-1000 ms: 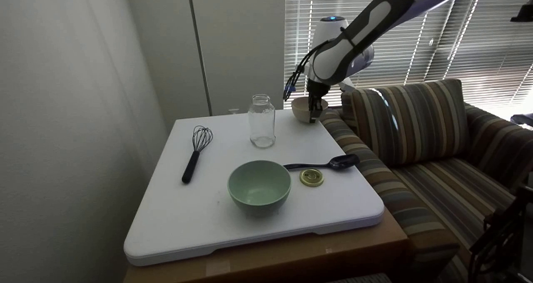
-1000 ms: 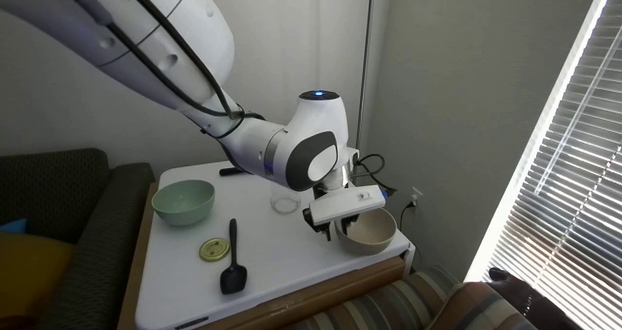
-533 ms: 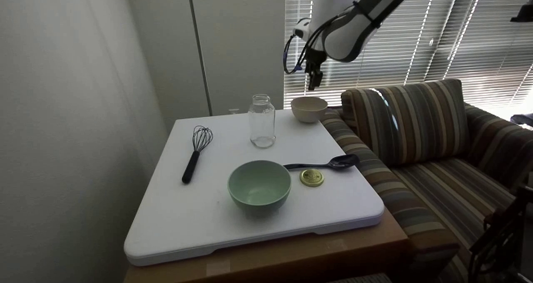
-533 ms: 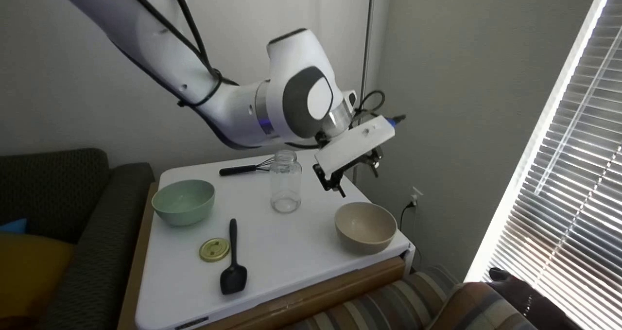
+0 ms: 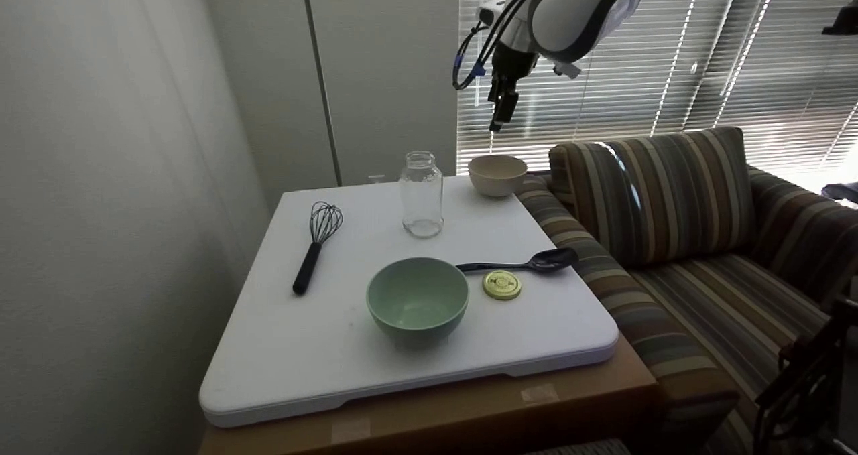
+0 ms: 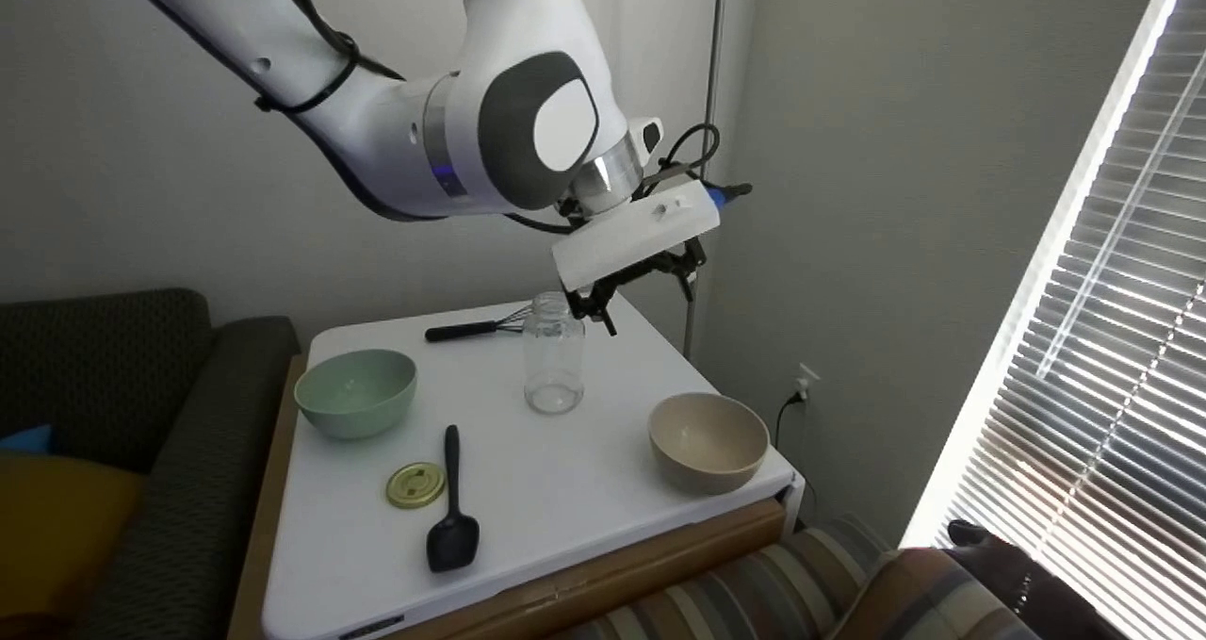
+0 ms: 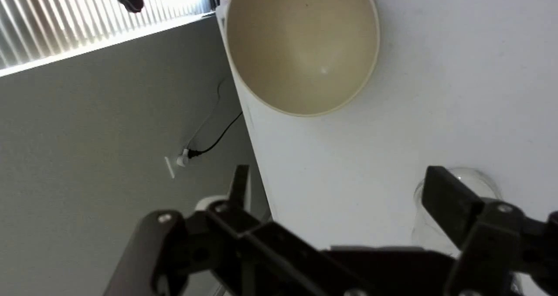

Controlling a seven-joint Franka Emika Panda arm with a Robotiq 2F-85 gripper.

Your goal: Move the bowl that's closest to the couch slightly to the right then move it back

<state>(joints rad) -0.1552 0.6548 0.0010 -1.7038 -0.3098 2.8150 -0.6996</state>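
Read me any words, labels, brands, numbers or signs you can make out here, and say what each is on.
No text can be read.
Gold lid: marks on top, too blurred to read.
Dark strip on the edge of the white table: possibly a label, too small to read.

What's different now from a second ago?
The gripper has risen up and clear of the beige bowl, where it was down before; now it hangs open and empty. Whether it had hold of the bowl then, I can't tell. The beige bowl, green bowl, jar, whisk, spoon and lid stayed put.
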